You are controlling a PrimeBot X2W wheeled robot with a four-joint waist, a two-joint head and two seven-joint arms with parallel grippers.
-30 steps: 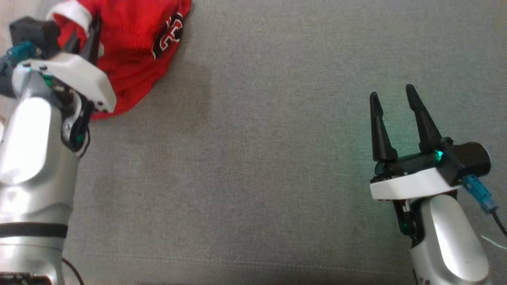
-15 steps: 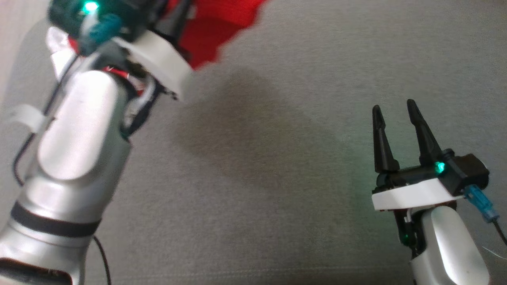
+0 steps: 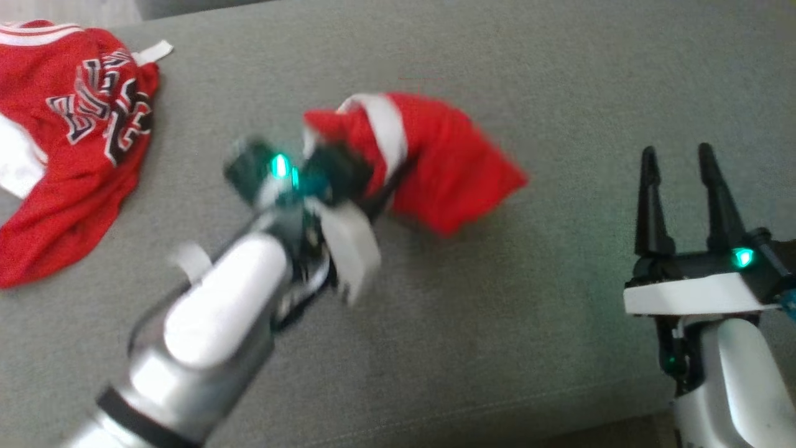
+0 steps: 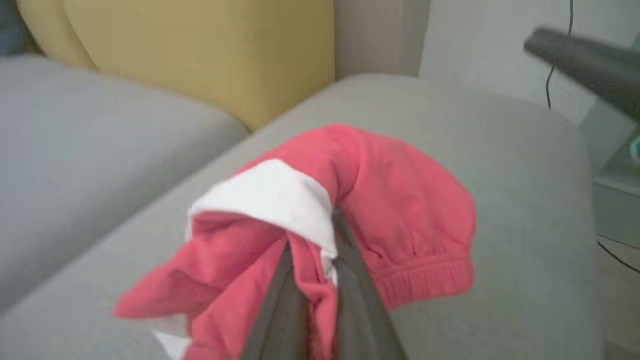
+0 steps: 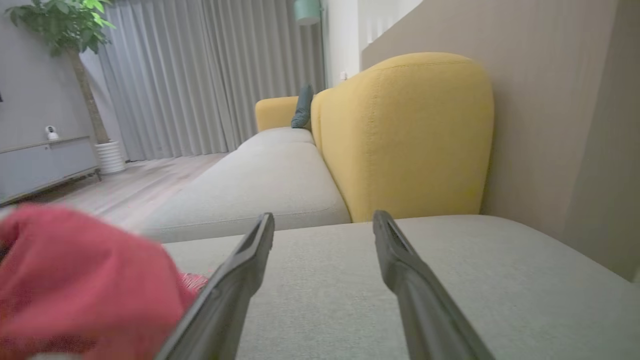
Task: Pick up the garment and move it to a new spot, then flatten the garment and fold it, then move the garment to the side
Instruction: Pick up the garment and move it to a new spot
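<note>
- Your left tool (image 3: 376, 183) is clamped narrow on a small red bundle (image 3: 448, 180). The wrist view shows its two dark fingers (image 4: 357, 295) pressed together with a fold of red cloth pinched between them.
- The bundle is not the jersey. It is a smaller red piece with a white band (image 3: 385, 124) and a gathered elastic hem (image 4: 425, 280).
- The bundle hangs from the left tool over the middle of the grey sofa seat (image 3: 497, 348). You cannot tell whether its lower edge touches the seat.
- The left arm and the bundle are blurred in the head view.
- The jersey (image 3: 68, 155) lies crumpled on the sofa seat at the far left, well apart from the bundle and from both tools.
- Black-and-white lettering (image 3: 106, 118) faces up on the jersey. A small white label (image 3: 152, 53) sticks out at its far edge, and a white sleeve part shows at its left side.
- Your right tool (image 3: 676, 149) stands wide at the near right, with its fingers pointing toward the far side and nothing between them.
- In the right wrist view, that tool (image 5: 324, 216) frames bare seat. The red bundle (image 5: 75, 270) shows blurred at the lower left, beside the left finger.
- A yellow backrest (image 5: 405, 135) rises beyond the seat.
</note>
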